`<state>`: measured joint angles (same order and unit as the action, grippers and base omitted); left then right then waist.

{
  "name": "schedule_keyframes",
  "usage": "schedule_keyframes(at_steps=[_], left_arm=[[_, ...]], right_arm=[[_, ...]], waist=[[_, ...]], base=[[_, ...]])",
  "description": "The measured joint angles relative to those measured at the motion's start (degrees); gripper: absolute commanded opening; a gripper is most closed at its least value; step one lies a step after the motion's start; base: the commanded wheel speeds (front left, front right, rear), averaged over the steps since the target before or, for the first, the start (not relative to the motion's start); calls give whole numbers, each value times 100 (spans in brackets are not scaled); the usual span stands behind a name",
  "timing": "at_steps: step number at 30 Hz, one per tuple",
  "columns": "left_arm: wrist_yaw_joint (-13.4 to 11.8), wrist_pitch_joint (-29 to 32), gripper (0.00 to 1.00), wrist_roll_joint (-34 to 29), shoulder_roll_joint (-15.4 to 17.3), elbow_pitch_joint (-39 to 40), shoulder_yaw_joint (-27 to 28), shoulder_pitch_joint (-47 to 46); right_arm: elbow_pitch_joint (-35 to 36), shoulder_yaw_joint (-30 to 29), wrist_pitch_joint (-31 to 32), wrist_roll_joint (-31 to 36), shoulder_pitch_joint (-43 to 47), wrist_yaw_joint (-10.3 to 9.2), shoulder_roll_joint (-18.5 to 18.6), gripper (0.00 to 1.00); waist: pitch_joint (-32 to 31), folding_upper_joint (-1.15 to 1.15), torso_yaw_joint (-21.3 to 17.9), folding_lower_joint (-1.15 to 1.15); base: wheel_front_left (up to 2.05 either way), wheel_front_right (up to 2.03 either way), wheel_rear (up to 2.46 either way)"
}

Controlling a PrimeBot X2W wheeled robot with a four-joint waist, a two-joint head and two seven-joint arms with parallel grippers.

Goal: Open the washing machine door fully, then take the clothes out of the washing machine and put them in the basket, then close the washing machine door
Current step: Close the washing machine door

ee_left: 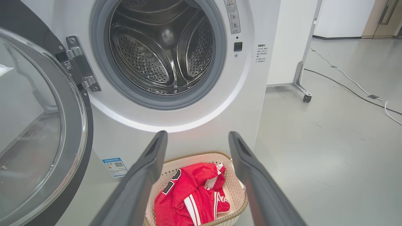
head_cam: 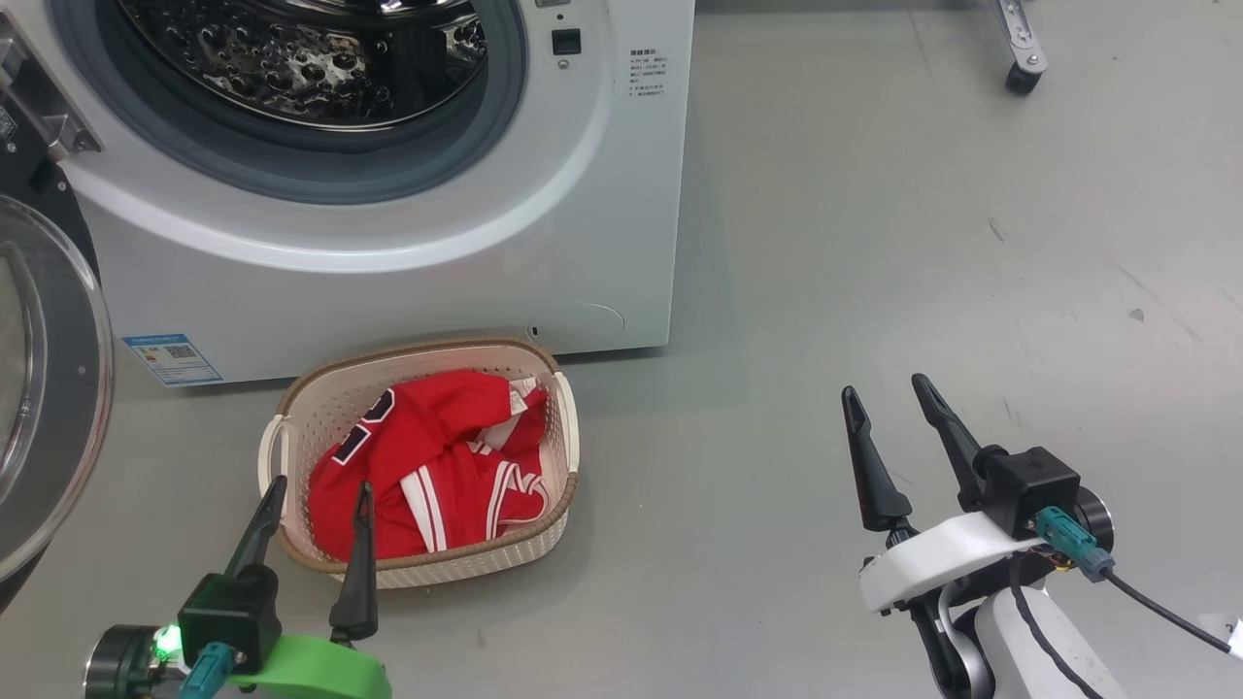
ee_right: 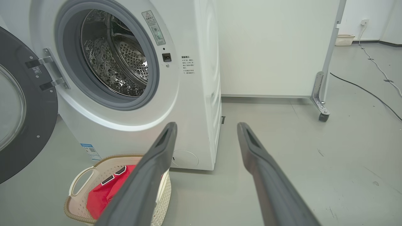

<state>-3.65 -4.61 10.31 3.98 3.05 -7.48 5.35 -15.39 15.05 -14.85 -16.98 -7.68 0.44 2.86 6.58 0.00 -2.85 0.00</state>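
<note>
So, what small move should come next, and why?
Probably bring the left fingers toward the door to push it shut: the clothes lie in the basket, the drum looks empty, and the door stands wide open on the left.

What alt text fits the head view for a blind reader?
Red clothes lie in a cream basket on the floor before a white washing machine, its door open at left. Both arms' jaws stand open.

Scuffed grey floor (head_cam: 923,243) under even light; a white partition panel (ee_right: 270,47) stands on a castor (ee_right: 322,116); a white cable (ee_left: 333,66) trails toward a white wall (ee_left: 342,15) and tan door (ee_left: 375,22)
</note>
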Motion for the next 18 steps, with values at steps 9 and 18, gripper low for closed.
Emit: schedule_keyframes(at_steps=[9,18], left_arm=[[1,0,100,0,4,10,-1,0],[43,-1,100,0,4,3,-46,-2]], right_arm=[[-2,-18,0,1,-1,0,0,100],[-3,-175,-1,54,3,-9,-2,100]], waist=[[-28,0,29,0],[-84,0,196,0]], base=[[0,0,0],[0,0,0]])
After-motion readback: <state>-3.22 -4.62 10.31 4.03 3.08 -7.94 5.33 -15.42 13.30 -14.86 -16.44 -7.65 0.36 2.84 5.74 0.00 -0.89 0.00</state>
